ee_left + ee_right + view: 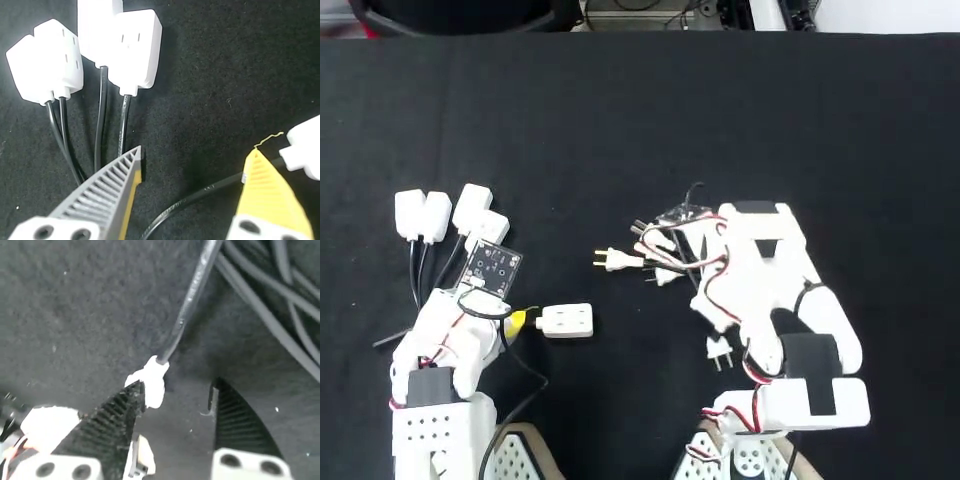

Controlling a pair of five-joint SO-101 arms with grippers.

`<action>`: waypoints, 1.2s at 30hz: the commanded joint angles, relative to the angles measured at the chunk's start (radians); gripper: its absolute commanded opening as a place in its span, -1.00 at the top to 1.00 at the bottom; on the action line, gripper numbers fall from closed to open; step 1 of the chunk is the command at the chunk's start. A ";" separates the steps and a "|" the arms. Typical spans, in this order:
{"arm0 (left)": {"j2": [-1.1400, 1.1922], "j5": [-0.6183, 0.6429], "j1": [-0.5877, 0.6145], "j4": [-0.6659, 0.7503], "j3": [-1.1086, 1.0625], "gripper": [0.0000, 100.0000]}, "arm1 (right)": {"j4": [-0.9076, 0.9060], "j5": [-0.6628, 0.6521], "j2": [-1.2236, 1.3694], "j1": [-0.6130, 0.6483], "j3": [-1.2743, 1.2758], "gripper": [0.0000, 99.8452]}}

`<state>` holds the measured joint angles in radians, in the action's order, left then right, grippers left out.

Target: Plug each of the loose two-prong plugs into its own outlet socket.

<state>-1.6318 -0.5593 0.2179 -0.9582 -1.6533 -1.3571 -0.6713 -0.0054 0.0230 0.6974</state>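
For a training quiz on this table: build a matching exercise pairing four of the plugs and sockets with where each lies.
Things:
1. four-socket cluster
2. lone socket
3. long plug
4. small plug

Places:
A. mid-table, between the two arms
B. by the left gripper
C. close beside the right arm
D. far left, on black cords

Pairs: 1-D, 2-B, 3-A, 4-C.

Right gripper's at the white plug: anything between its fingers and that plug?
Nothing visible. The right gripper is open, and the white plug lies between its fingers, close against one finger. Its black cable runs away from the gripper; the other cables lie apart from it.
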 commanded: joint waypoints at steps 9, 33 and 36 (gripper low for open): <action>-0.011 -0.005 -0.002 -0.006 0.004 0.36 | 0.166 0.040 -0.028 -0.008 0.133 0.56; -0.011 -0.005 -0.002 -0.006 0.004 0.36 | 0.012 0.021 0.320 0.132 -0.012 0.69; -0.011 -0.005 -0.005 -0.006 0.004 0.36 | 0.009 0.018 0.314 0.137 -0.013 0.68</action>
<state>-1.6318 -0.5593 0.2179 -0.9582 -1.6533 -1.3341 -0.6283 0.2110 0.1166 0.6314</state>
